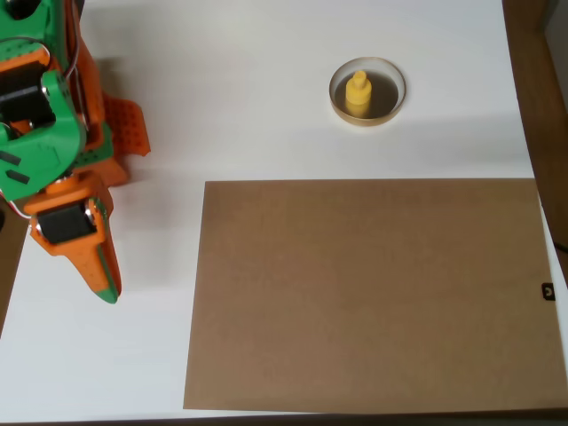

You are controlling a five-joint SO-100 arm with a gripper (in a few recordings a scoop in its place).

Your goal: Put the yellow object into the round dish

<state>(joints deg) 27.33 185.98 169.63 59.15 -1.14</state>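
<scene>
In the overhead view the yellow object (358,93) already stands inside the round dish (392,105), so the task looks done, while the gripper (105,282), jaws together and empty, rests far left of the dish.

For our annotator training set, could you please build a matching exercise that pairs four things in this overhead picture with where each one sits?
Things:
1. small yellow plastic bottle-like piece
2. shallow round dish with a pale tan rim
3. flat brown rectangular sheet
4. orange and green end effector

Places:
A. on the white table, upper right of centre
B. at the left edge, pointing down the picture
C. standing inside the dish
D. covering the lower right of the table

Pairs: 1-C, 2-A, 3-D, 4-B
</scene>
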